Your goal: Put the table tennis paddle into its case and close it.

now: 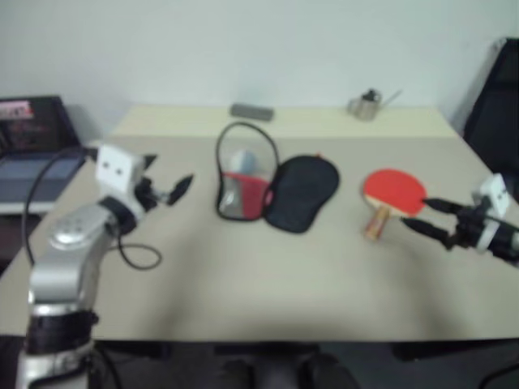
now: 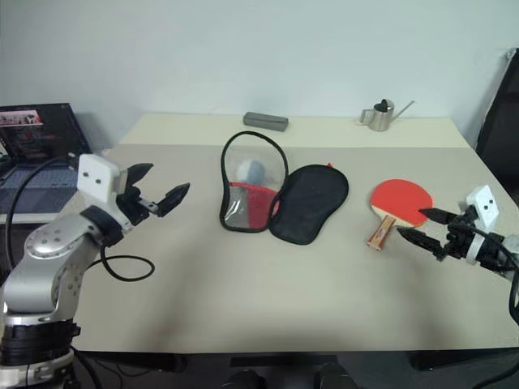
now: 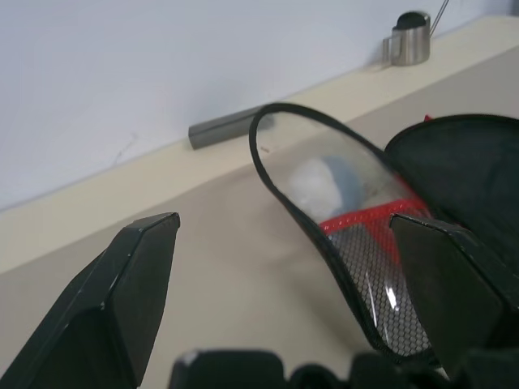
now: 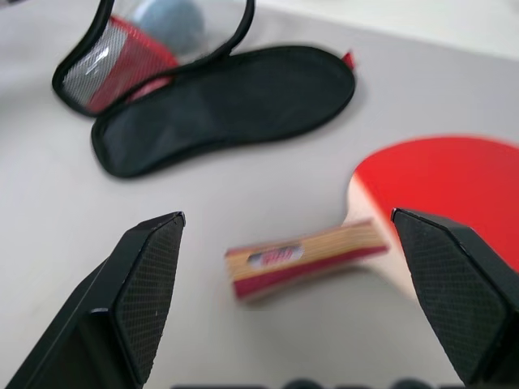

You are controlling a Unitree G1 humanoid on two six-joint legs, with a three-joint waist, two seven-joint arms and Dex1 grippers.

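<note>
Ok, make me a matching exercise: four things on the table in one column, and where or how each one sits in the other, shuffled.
Things
1. table tennis paddle
2. case
3. small metal watering can
4. grey bar

Places or states
A. lying unzipped, flap up, mid-table
B. far edge, behind the case
C. far edge, toward the right
D. flat, red face up, just ahead of the open right hand

Pairs: 1-D, 2-A, 3-C, 4-B
</note>
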